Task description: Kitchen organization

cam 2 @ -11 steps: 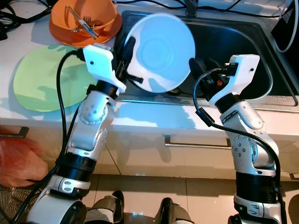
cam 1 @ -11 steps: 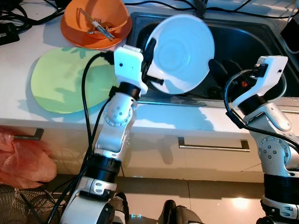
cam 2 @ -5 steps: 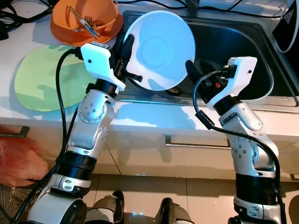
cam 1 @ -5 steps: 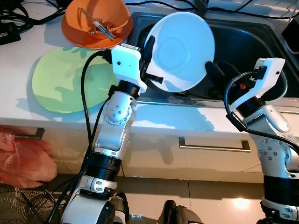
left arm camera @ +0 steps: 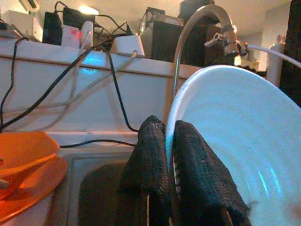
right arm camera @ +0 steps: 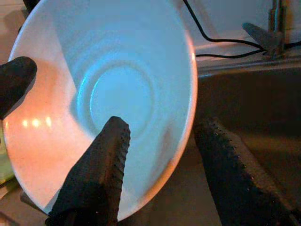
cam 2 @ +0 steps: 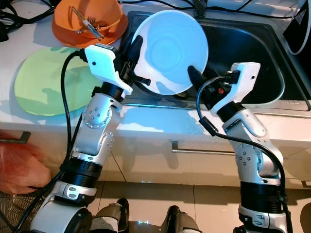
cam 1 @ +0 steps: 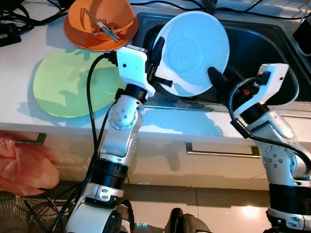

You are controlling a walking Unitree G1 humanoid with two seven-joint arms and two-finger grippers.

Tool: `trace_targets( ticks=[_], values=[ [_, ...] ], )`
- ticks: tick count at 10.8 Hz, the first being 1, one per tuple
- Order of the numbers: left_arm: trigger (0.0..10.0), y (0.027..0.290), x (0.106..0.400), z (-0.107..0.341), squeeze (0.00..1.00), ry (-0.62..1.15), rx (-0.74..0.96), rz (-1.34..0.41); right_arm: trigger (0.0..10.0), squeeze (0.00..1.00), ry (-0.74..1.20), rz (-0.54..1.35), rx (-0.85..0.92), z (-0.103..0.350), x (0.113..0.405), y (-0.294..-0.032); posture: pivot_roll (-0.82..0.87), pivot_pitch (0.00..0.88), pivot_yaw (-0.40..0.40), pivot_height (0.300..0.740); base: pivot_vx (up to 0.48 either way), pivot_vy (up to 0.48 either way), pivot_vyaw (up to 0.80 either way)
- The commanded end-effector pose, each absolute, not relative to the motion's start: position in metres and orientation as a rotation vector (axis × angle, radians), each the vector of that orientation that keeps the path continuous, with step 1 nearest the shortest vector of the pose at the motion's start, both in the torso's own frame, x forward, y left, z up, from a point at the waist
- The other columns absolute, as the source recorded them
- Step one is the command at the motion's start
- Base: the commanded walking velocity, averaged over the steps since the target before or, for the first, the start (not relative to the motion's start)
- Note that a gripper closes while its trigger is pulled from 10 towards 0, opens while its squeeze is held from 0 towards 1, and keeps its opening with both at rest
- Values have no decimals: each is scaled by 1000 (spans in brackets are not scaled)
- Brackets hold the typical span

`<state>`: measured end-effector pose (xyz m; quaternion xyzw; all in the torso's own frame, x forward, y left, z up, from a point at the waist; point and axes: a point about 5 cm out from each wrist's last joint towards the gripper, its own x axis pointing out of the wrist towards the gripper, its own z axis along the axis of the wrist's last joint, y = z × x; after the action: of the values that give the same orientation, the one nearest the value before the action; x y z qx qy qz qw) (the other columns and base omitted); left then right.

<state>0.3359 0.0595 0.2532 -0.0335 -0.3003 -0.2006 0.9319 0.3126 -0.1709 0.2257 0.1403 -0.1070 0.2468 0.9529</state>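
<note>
Two grippers at one white plate [cam 1: 193,52], held tilted on edge above the sink [cam 1: 262,43]. Left gripper [left arm camera: 167,155] pinched tight on the plate's rim, one black finger [left arm camera: 149,160] behind it and one against its face. Right gripper [right arm camera: 162,165] spread wide at the opposite rim, one finger [right arm camera: 101,165] across the plate's face and the other [right arm camera: 225,165] past its edge; possibly not touching yet, hard to tell. On the white counter [cam 1: 29,53] to the left of the sink, a flat green plate [cam 1: 68,85]. Just behind that, an orange bowl [cam 1: 99,22] holding metal utensils [cam 1: 102,26]. Below the counter, a drawer handle [cam 1: 221,153].
</note>
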Motion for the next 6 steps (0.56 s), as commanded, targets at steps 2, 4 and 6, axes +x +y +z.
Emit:
trace_targets(
  ticks=[2, 4, 6],
  values=[
    [10000, 52, 330, 263, 0, -658, -91, -453, 10000, 0, -203, 500, 304, 220, 312, -171, 163, 217, -55, 740, 0, 0, 0],
    [10000, 52, 330, 261, 0, -650, -95, -459, 5137, 0, -208, 503, 316, 219, 313, -169, 164, 216, -56, 740, 0, 0, 0],
    [10000, 51, 330, 261, 0, -647, -93, -464, 0, 0, -213, 506, 328, 220, 314, -167, 165, 215, -56, 740, 0, 0, 0]
  ],
)
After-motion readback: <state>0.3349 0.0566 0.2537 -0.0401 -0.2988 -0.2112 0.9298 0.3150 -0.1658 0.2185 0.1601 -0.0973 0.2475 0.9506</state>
